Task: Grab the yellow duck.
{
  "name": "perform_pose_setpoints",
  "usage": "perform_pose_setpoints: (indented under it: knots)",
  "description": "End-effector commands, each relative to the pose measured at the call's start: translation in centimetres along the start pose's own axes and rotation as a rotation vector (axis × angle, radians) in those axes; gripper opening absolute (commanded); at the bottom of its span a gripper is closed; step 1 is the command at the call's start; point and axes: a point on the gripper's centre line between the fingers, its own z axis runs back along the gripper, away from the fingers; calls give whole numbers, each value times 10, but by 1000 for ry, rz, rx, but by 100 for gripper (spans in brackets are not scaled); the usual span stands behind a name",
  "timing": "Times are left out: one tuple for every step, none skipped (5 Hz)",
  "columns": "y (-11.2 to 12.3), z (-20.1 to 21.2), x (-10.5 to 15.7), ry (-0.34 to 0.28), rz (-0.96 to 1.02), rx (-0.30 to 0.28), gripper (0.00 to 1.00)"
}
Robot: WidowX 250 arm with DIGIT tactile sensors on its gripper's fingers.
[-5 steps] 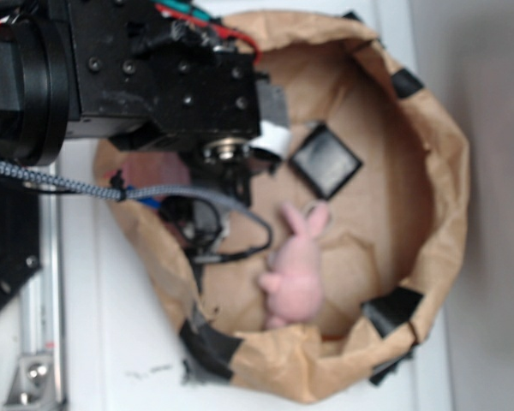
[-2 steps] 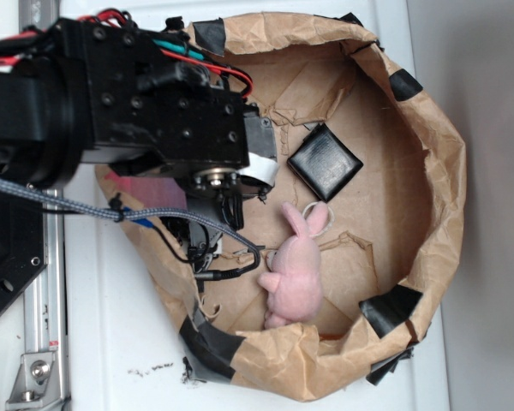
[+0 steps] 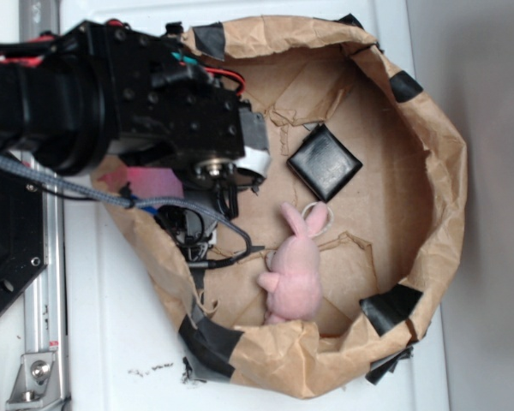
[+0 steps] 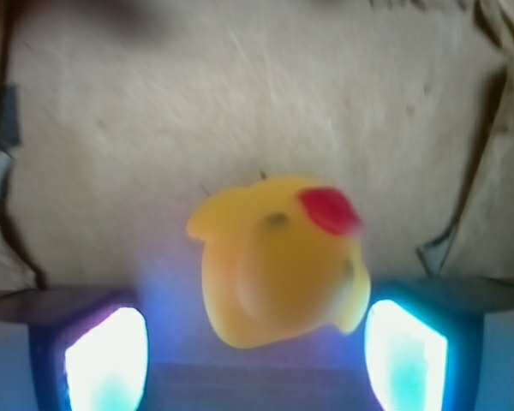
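The count comes to one small bright-yellow toy duck with a red patch (image 4: 278,261), one pink plush bunny (image 3: 293,270), one flat black square pad (image 3: 325,162) and one crumpled brown-paper basin patched with black tape (image 3: 441,197).

white tabletop (image 3: 111,342), grey wall (image 3: 488,205)

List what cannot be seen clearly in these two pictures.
- Yellow duck: hidden in the exterior view by the arm; blurred in the wrist view.
- Hand: fingers cut off by the bottom edge; contact with the duck unclear.
- Pink bunny: outside the wrist view.
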Motion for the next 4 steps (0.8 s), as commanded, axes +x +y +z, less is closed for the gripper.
perform_pose_setpoints:
  knots:
    - [-1,1,-5,-29,2,1,100]
    - [-1,-4,3,-53,-6,10,100]
    - [3,-9,10,-79,9,12,100]
    - [-1,-9,18,-108,-8,-19,100]
